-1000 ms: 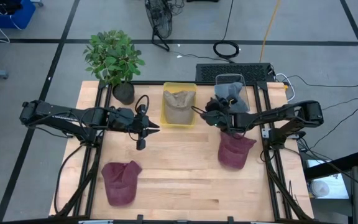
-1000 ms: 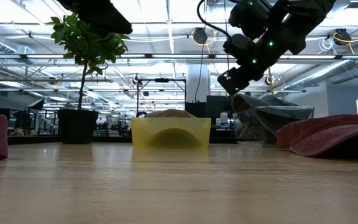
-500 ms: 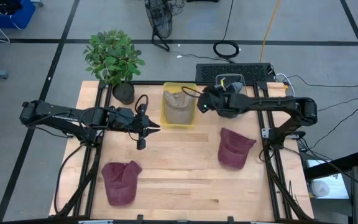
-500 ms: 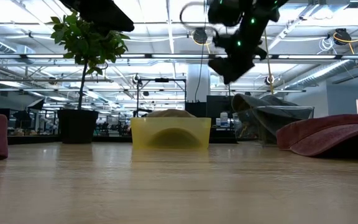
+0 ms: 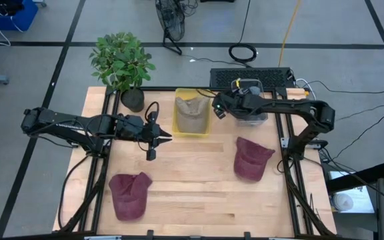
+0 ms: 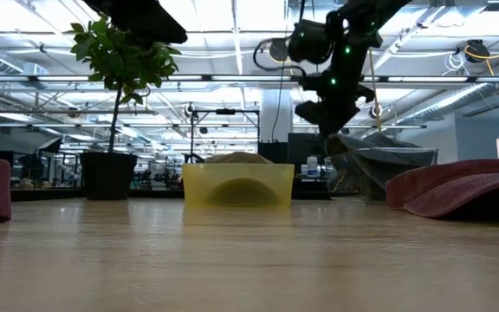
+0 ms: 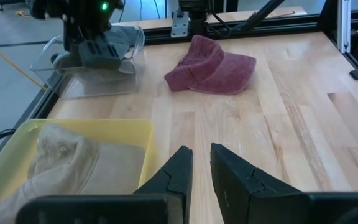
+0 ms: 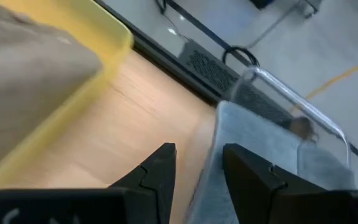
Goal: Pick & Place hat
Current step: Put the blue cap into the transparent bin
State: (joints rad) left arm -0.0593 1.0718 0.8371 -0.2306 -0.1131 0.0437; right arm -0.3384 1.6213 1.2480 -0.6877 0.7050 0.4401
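Observation:
One maroon hat point(image 5: 252, 159) lies flat on the table at the right and also shows in the left wrist view point(image 7: 211, 65). A second maroon hat point(image 5: 130, 195) lies at the near left. A tan hat point(image 5: 191, 115) lies in a yellow bin point(image 5: 177, 127). A grey hat point(image 5: 250, 99) lies in a clear bin point(image 5: 262, 117). My right gripper point(image 5: 214, 109) is open and empty, raised over the strip of table between the two bins point(image 8: 197, 155). My left gripper point(image 5: 168, 137) hovers just near of the yellow bin, slightly open and empty point(image 7: 201, 158).
A potted plant point(image 5: 124, 67) stands at the table's far left corner. Black frame rails point(image 5: 292, 180) run along the table's left and right sides. Bare wood point(image 5: 192, 187) lies between the two maroon hats.
My right gripper has gone from by the clear bin's near left edge toward the table's far edge and somewhat left, ending between the yellow bin and the clear bin. The maroon hat stays flat on the table.

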